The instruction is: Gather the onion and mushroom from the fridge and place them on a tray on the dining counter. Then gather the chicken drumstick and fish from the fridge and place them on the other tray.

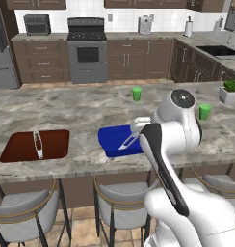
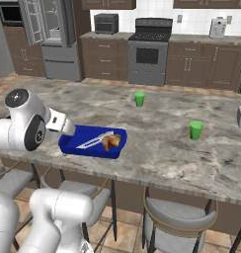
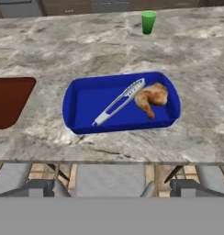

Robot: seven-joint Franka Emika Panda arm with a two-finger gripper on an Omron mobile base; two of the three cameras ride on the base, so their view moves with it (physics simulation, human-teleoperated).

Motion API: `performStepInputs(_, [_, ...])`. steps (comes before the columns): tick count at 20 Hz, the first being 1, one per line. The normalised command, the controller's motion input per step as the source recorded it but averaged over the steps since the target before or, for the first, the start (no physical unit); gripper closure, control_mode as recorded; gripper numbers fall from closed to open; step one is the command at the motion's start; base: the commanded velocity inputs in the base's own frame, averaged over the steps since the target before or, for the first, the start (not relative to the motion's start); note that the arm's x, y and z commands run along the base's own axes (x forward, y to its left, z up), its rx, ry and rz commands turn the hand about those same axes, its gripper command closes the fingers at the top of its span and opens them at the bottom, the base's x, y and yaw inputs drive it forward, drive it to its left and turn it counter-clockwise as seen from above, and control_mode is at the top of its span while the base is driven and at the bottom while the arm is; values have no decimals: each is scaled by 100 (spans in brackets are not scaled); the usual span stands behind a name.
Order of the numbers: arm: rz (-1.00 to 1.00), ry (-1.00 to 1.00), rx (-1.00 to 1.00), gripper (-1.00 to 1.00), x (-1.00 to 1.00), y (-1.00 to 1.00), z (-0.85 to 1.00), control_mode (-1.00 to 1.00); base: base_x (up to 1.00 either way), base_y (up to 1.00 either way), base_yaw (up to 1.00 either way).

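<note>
The blue tray (image 3: 77,112) (image 2: 73,143) (image 1: 110,140) rests near the front edge of the dining counter (image 3: 86,50) (image 1: 66,106). In it lie the chicken drumstick (image 3: 152,97) (image 2: 111,142) and, beside it, a pair of slim silvery tongs (image 3: 118,102) (image 2: 90,142) (image 1: 129,141). My gripper (image 3: 112,189) hovers open and empty on the near side of the tray, back over the counter's edge. The other tray (image 1: 18,147) (image 3: 8,101), dark red-brown, sits to the left with a slim silvery thing (image 1: 38,144) on it. The fridge (image 2: 48,29) stands far back. The onion and mushroom are out of view.
Two green cups (image 1: 137,93) (image 1: 204,112) (image 2: 195,130) stand on the counter beyond and to the right of the blue tray. A potted plant (image 1: 229,91) sits at the right end. Stools (image 1: 23,212) (image 2: 177,217) line the near side.
</note>
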Motion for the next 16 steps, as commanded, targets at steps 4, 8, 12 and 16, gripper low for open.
performStepInputs(4, [0, -2, 0, -100, -20, 2, 0, 100, -20, 6, 0])
performStepInputs(8, [0, 0, 0, -100, 0, 0, 0, 100, -75, 77, -1])
performStepInputs(12, [0, 0, 0, -100, 0, 0, 0, 100, -36, 100, -8])
performStepInputs(16, [0, 0, 0, -100, 0, 0, 0, 100, -2, 100, -13])
